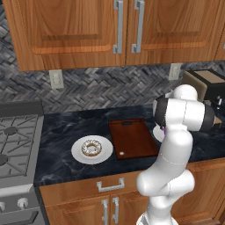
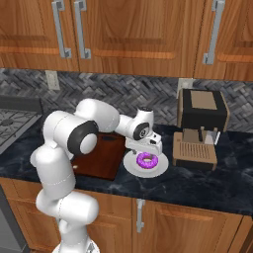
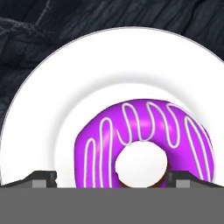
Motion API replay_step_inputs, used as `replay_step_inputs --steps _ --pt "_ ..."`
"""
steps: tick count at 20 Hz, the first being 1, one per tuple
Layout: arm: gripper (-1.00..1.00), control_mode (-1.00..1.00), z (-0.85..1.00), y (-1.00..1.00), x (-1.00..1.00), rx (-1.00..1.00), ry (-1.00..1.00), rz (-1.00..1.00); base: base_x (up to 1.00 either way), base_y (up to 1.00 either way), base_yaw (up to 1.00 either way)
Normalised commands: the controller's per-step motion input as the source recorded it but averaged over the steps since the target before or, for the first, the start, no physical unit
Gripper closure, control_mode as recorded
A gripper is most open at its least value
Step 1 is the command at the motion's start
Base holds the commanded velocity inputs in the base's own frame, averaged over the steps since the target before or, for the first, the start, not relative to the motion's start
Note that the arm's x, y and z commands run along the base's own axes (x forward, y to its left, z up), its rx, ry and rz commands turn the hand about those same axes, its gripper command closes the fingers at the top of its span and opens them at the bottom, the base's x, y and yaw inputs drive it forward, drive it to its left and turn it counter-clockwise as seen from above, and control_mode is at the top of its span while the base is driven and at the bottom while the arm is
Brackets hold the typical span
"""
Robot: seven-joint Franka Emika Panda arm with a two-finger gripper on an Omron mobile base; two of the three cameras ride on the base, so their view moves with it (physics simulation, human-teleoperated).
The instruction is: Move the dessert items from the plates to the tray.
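Two dark fingertips (image 3: pixel 43 178) stand spread wide, one beside and one over the purple donut (image 3: pixel 144 140), which lies on one white plate (image 3: pixel 57 109); whether they touch it is unclear. A second plate (image 1: pixel 79 154) carries one brown speckled donut (image 1: pixel 92 148). One tray (image 1: pixel 132 138) sits between the plates.

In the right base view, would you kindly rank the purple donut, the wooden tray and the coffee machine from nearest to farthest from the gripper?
1. Purple donut: directly under the gripper, on its white plate.
2. Wooden tray: just beside that plate, toward the stove side.
3. Coffee machine: on the opposite side, against the backsplash; its base reaches toward the plate, so second and third are fairly close.
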Motion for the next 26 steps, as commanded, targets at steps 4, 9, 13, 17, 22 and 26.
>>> replay_step_inputs --steps 4,9,13,17,22,26 --pt "-1.0 -1.0 0.03 0.03 0.05 0.0 0.0 -0.01 0.0 0.0 0.0" --pt "-1.0 -1.0 0.01 0.06 0.08 0.0 0.0 0.0 0.0 0.0 0.0" --pt "-1.0 -1.0 -0.13 0.13 0.0 0.0 0.04 0.0 0.0 0.0 0.0" --pt "-1.0 -1.0 -0.17 0.0 0.0 0.0 0.05 0.0 0.0 0.0 0.0" --pt "-1.0 -1.0 -0.22 -0.04 0.0 0.0 0.01 0.0 0.0 0.0 0.0" --pt "-1.0 -1.0 -0.23 -0.01 -0.01 0.0 0.01 0.0 0.0 0.0 0.0"
